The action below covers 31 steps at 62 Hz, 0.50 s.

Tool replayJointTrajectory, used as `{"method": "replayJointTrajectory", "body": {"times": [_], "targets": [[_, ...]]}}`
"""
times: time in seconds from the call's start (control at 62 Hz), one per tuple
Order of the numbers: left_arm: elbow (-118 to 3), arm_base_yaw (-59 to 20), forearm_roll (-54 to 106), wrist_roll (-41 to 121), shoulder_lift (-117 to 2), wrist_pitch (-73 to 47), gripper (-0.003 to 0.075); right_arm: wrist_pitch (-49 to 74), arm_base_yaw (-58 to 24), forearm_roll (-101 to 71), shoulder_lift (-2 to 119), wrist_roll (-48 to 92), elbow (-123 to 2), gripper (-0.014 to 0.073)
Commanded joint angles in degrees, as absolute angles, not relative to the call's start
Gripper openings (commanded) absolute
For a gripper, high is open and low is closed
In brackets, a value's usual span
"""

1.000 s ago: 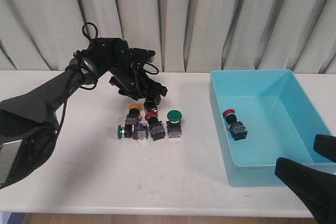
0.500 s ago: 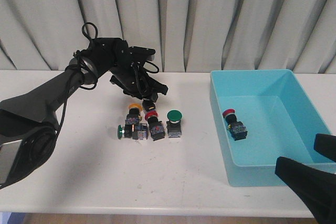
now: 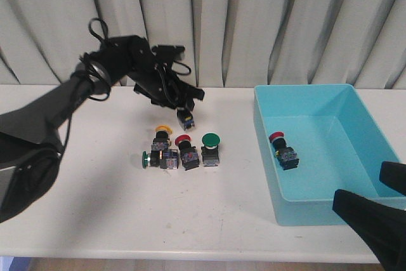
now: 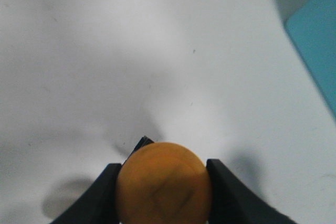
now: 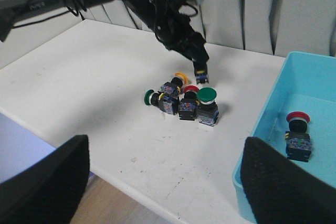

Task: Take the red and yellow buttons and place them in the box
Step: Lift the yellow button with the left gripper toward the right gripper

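Left gripper (image 4: 164, 182) pinches a yellow-capped, black-bodied push-button switch (image 3: 185, 117); carry it level rightward, clearing the turquoise plastic box's (image 3: 267, 157) near wall, then release; right gripper's (image 5: 163, 182) fingers spread wide.

Front cam faces fwd over table (image 3: 95, 220) — wrist cams close; right wrist shares button cluster (image 5: 184, 106).

white table (image 3: 95, 214), switches (image 3: 181, 150), box (image 3: 304, 211)

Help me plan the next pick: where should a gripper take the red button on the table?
Its round cap, from straight above: the red button seems to stand cap up, with the upright green button and the tipped green button crowding its black body on both sides.
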<state>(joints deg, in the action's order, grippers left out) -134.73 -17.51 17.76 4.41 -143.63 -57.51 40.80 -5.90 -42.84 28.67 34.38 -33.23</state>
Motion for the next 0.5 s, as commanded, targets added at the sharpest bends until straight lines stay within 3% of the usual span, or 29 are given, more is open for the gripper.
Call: {"method": "replayJointTrajectory", "body": {"times": [0.0, 0.242, 0.484], "targets": [[-136.6, -16.4, 23.2, 3.9, -135.5, -55.8, -0.0008, 37.0, -5.7, -44.7, 28.9, 35.6, -34.7, 0.0566], [-136.6, -13.7, 36.6, 10.2, -126.9, -66.8, -0.0008, 33.4, -5.7, -46.0, 30.0, 42.8, -34.7, 0.0566], [-136.3, -13.1, 49.8, 12.9, -117.5, -71.3, -0.0008, 30.5, -5.7, -62.9, 34.3, 68.0, -34.9, 0.0566]]}}
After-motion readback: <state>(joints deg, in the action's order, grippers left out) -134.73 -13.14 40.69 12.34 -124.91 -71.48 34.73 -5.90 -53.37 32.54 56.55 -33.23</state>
